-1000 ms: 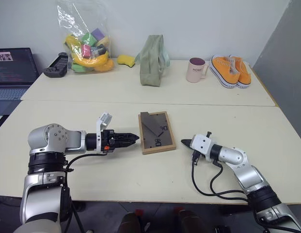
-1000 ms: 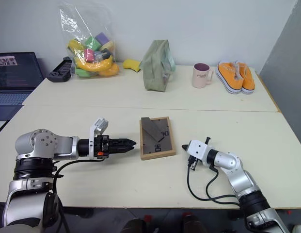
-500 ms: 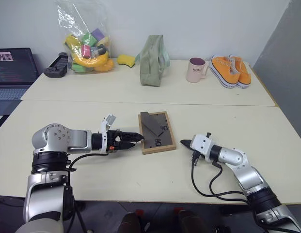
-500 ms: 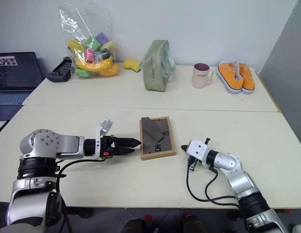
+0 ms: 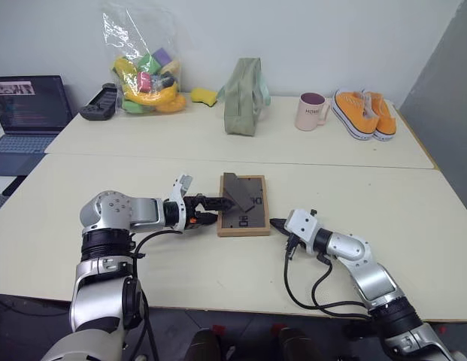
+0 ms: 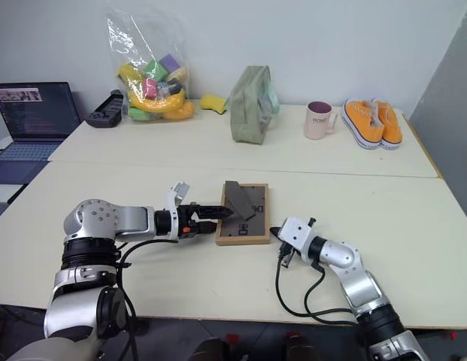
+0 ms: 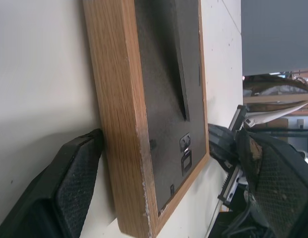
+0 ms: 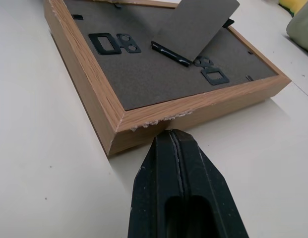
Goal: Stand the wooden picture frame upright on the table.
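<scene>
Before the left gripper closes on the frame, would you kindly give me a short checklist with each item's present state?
1. Wooden picture frame lying flat, back panel up: ok.
2. Fold-out stand swung out: ok.
3. Left gripper open, one finger against the frame's left edge: ok.
4. Its other finger over the frame's back: ok.
5. Right gripper shut, bracing the near right corner: ok.
6. Frame standing upright on the table: not ok.

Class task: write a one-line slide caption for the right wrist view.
Shut right gripper points at a corner of the wooden picture frame, lying face down on the table, stand flap raised.
</scene>
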### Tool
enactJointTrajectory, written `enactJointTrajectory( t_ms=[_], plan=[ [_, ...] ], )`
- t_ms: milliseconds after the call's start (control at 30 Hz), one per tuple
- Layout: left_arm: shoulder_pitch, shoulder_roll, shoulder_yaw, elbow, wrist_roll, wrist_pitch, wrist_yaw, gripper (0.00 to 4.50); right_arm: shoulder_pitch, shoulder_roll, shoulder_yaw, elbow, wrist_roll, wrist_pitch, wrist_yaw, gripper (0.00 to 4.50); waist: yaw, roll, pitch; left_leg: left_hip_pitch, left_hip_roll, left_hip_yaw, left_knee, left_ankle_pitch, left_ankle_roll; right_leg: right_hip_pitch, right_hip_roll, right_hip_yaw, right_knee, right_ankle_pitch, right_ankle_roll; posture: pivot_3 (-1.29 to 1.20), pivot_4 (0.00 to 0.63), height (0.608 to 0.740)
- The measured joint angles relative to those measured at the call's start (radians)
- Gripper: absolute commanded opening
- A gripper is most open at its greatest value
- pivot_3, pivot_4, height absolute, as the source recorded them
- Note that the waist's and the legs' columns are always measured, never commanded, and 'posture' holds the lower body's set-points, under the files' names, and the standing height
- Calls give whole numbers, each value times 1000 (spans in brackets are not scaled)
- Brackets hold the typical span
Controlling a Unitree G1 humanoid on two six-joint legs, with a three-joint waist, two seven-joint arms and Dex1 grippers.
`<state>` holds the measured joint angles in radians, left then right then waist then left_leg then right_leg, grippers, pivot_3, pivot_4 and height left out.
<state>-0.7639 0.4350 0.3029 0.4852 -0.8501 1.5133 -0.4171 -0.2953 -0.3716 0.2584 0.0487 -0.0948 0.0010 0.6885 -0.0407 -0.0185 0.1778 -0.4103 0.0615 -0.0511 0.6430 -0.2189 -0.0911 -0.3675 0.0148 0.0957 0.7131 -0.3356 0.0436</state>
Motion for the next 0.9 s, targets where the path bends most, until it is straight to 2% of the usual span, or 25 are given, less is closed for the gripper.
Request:
enactJointTrajectory(
  t_ms=[567, 833, 867, 900],
  plan=[
    [-13, 18, -16, 77, 42, -50, -97, 4488, 28, 106, 21, -72, 8, 71, -39, 0, -7, 1, -3, 1, 0, 0, -1, 0, 0, 0, 1, 0, 0, 0, 1, 0, 150, 740],
    [-17, 30, -31, 103, 48, -72, -130, 4488, 28, 109, 35, -74, 11, 75, -39, 0, -10, 1, -3, 2, 0, 0, -2, 0, 0, 0, 1, 1, -1, -1, 2, 0, 150, 740],
    [-17, 30, -31, 106, 49, -79, -135, 4126, 28, 107, 35, -74, 11, 75, -39, 0, -11, 1, -3, 2, 0, 0, -2, 0, 0, 0, 1, 1, -1, -1, 2, 0, 150, 740],
    [-17, 30, -31, 109, 53, -86, -136, 3977, 28, 105, 35, -74, 11, 75, -39, 0, -11, 1, -3, 2, 0, 0, -2, 0, 0, 0, 1, 0, -1, -1, 2, 0, 150, 740]
  ],
)
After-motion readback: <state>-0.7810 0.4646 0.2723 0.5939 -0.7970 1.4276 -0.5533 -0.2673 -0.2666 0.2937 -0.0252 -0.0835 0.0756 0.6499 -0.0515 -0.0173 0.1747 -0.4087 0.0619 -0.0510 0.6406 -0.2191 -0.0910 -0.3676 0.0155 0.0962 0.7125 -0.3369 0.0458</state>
